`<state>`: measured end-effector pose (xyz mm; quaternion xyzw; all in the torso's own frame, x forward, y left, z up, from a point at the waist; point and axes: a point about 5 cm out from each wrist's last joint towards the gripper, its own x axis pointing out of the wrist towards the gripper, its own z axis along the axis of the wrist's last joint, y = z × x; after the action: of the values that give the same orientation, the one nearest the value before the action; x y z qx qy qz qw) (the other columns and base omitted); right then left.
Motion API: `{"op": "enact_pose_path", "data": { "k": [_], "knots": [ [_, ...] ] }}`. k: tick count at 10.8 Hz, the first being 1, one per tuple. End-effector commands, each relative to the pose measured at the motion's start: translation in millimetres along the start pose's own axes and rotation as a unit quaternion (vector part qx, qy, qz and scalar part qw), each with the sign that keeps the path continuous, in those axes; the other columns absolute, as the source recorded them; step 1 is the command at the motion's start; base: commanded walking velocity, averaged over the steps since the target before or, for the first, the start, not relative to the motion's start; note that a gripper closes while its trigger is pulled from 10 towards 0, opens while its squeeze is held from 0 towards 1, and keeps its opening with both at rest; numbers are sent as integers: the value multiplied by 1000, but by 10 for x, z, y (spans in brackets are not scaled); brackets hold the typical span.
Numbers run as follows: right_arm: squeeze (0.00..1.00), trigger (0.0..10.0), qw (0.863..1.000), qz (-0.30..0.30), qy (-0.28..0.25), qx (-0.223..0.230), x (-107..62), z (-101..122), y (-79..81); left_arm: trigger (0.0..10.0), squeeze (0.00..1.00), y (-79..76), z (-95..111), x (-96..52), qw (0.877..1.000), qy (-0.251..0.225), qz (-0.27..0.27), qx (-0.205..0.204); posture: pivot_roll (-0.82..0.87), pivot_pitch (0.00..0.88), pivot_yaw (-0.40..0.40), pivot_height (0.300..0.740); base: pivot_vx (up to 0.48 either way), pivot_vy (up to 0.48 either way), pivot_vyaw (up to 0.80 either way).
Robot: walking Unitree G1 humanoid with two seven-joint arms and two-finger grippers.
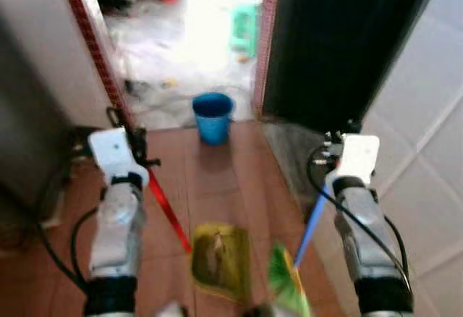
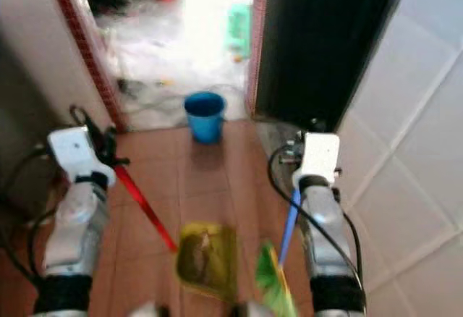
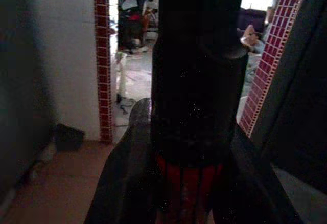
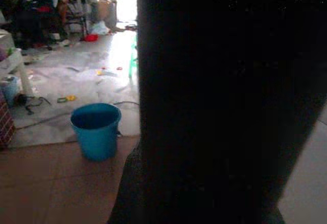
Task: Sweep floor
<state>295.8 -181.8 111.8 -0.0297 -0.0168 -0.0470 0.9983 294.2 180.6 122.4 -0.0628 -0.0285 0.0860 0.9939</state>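
Left gripper: closed on the red handle, a thin straight rod clamped between its long black fingers; in the left wrist view the red shows between them.
Right gripper: blocked by a dark blurred mass in the right wrist view, so I cannot tell how its fingers stand; the blue handle runs down from just beside it.
Dustpan: yellow-green, flat and squarish, at the lower end of the red handle, low on the floor between the two silver arms.
Broom head: green bristles, fan-shaped, at the foot of the blue handle, just beside the dustpan.
Floor: reddish-brown square tiles, matt.
Bucket: blue, round, open-topped plastic, at the doorway threshold.
Doorway edge: strip of small red mosaic tiles.
Right wall: large pale glossy tiles.
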Motion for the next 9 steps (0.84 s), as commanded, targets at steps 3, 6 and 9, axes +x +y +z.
{"op": "enact_pose_path", "data": {
  "k": [3, 6, 9],
  "knots": [
    [0, 10000, 1000, 7, -11, -7, 22, 58, 8, 10000, 0, 180, 359, 120, 997, -72, 25, -6, -78, 0, -19, 740, 0, 0, 0],
    [0, 10000, 1000, 6, -11, -5, 18, 54, 15, 10000, 0, 201, 383, 152, 997, -75, 24, -3, -81, 0, -18, 740, 271, 0, 0],
    [0, 10000, 1000, 6, -10, -5, 7, 48, 13, 10000, 0, 174, 393, 145, 997, -79, 19, -5, -83, 0, -17, 740, 310, 0, 0]
  ]
}}
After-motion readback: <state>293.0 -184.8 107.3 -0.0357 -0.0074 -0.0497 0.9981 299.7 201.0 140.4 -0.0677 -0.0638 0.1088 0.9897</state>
